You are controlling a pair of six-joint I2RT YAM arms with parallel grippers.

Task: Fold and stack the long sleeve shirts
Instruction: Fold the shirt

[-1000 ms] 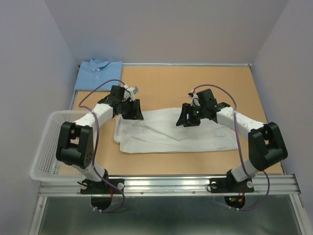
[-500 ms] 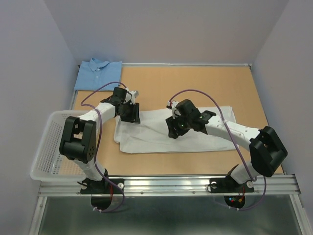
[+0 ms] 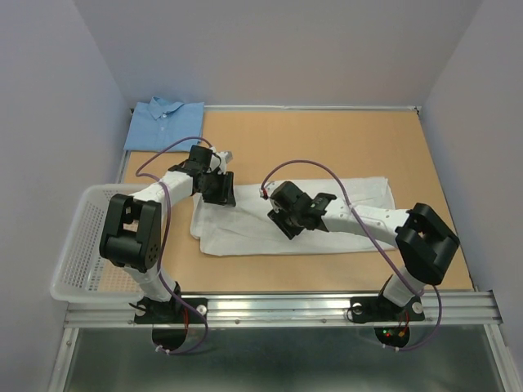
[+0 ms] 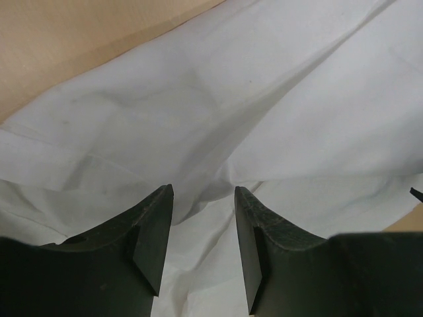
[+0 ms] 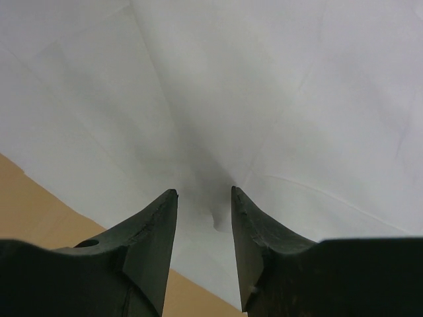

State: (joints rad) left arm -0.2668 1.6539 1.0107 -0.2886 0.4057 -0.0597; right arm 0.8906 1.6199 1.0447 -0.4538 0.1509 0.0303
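On the tan table [image 3: 327,139], the white shirt [image 3: 245,233] is lying spread in a long, wrinkled band across the middle, running from left to right in front of both arms. The left gripper [image 3: 219,194] is resting low on the shirt's far left end, while the right gripper [image 3: 286,222] is reaching across to press down near the middle of the cloth. In the left wrist view, the left gripper's dark fingers [image 4: 149,238] are standing apart, with white fabric filling the gap between them and creases running in toward that gap; a strip of bare table is showing beyond the cloth at the upper left. Whether these fingers are actually pinching the fabric I cannot tell. In the right wrist view, the right gripper's fingers [image 5: 258,238] are likewise standing apart over the white cloth, with folds converging in shadow between the tips and the shirt's edge crossing the table at the lower left; here too I cannot tell whether the cloth is being gripped. The light blue shirt [image 3: 163,122] is sitting folded, collar up, at the far left corner of the table, well apart from the white one. A white mesh basket [image 3: 73,245] is hanging off the table's left edge, beside the left arm.
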